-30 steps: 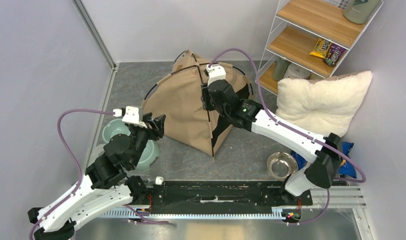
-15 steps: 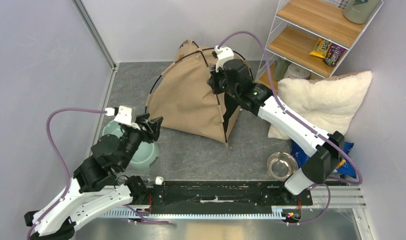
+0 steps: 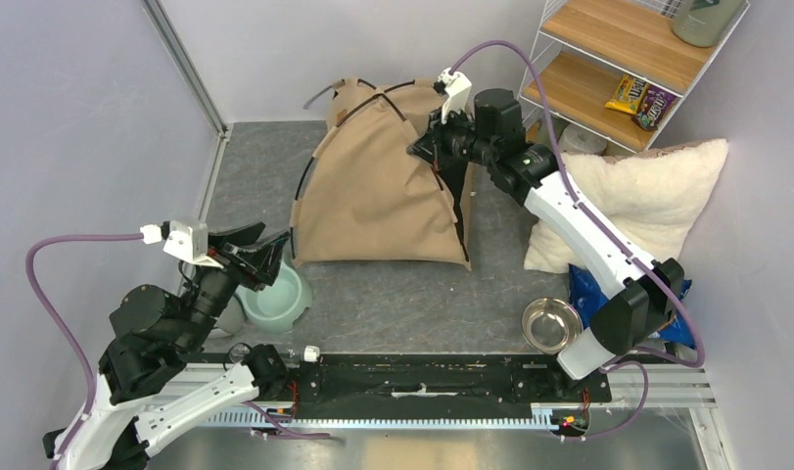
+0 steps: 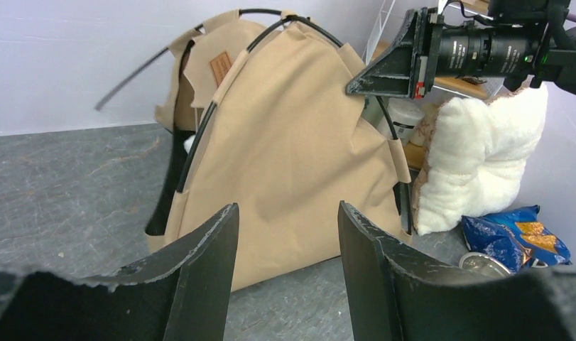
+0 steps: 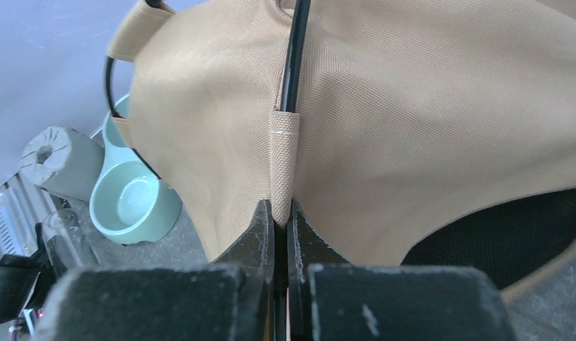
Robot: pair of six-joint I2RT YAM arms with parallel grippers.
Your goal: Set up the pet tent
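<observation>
Pet tent (image 3: 378, 191) up on the surface (image 3: 402, 294) just beside the wire shelf (image 3: 608, 59). Right end effector (image 5: 282, 224) pinched tight on its tan pole loop (image 5: 285, 153). Left end effector (image 4: 286, 227) gaping, holding nothing, beyond the tent from the shelf. Looks light, floppy cloth on springy poles, so best taken at loops or poles. Steel bowl (image 3: 526, 318) before the shelf, mint bowl (image 3: 300, 294) well away, both seemingly empty

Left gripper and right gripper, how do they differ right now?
The left gripper is open and holds nothing; the right gripper is shut on a pole sleeve of the pet tent. The left gripper is off the tent, near the green bowl; the right gripper touches it. Both have black fingers.
</observation>
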